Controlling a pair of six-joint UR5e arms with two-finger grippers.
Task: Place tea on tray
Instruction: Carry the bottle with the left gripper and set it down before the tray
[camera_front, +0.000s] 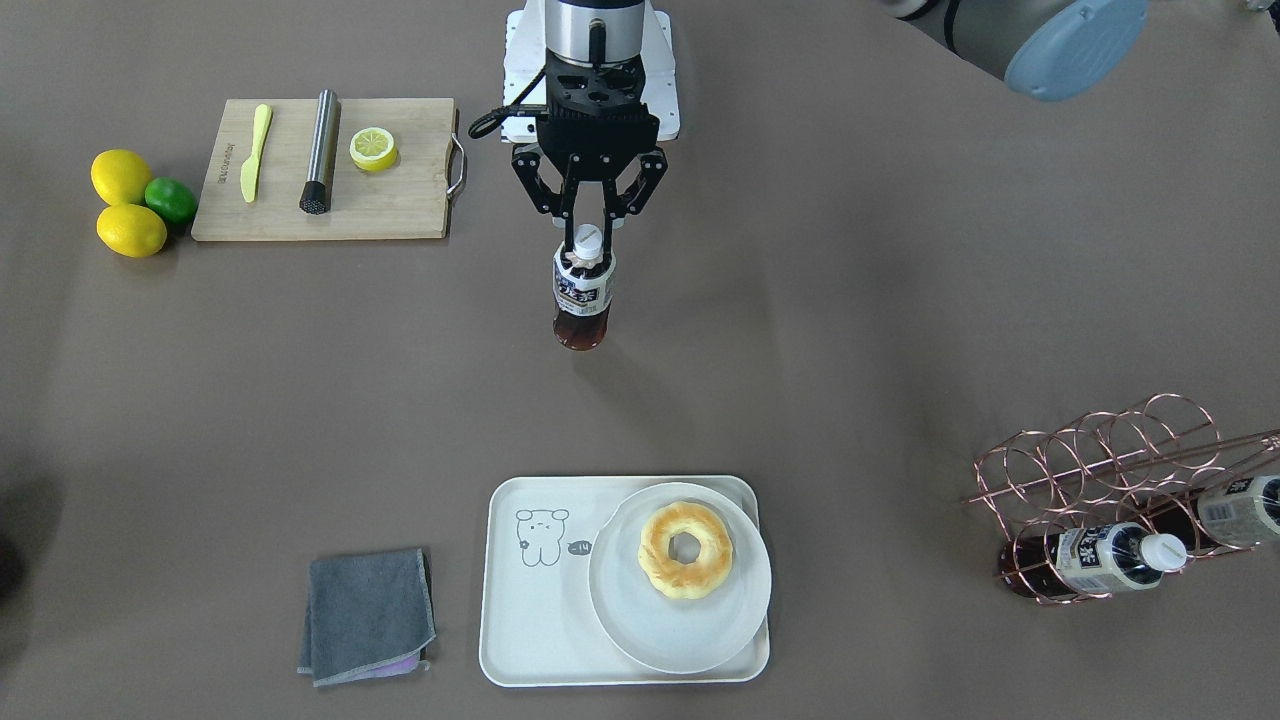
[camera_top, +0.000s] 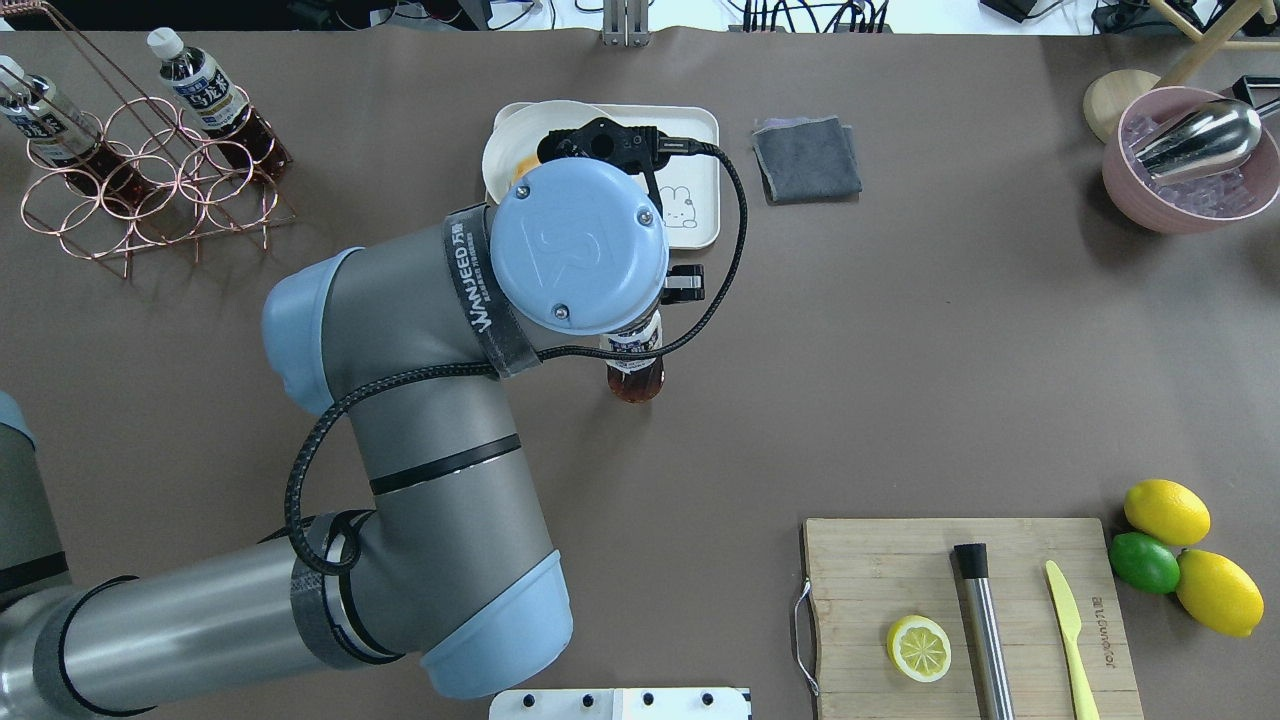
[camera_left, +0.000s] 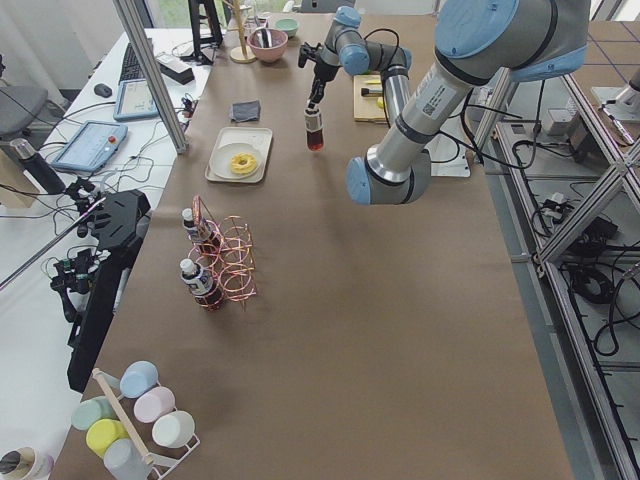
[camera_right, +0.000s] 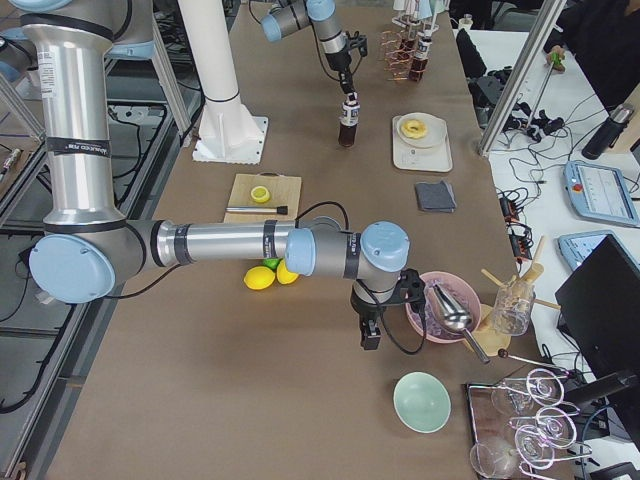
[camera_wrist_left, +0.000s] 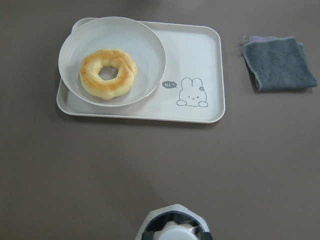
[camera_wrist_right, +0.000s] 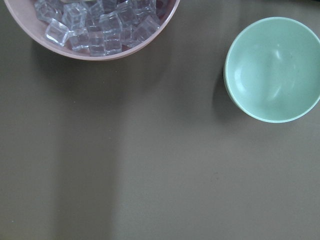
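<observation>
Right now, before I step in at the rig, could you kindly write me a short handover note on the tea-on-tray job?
Left gripper: shut on the cap end of the small clear plastic bottle of red-brown tea, upright over mid-table, short of the cream-white rectangular plastic tray.
Right gripper: beside the pink ice bowl; open or shut, cannot tell.
Tray: a round white plate with a doughnut fills one half; the rabbit half is bare.
Done: bottle gripped. Left: carry it to the bare half, set down, release.
</observation>
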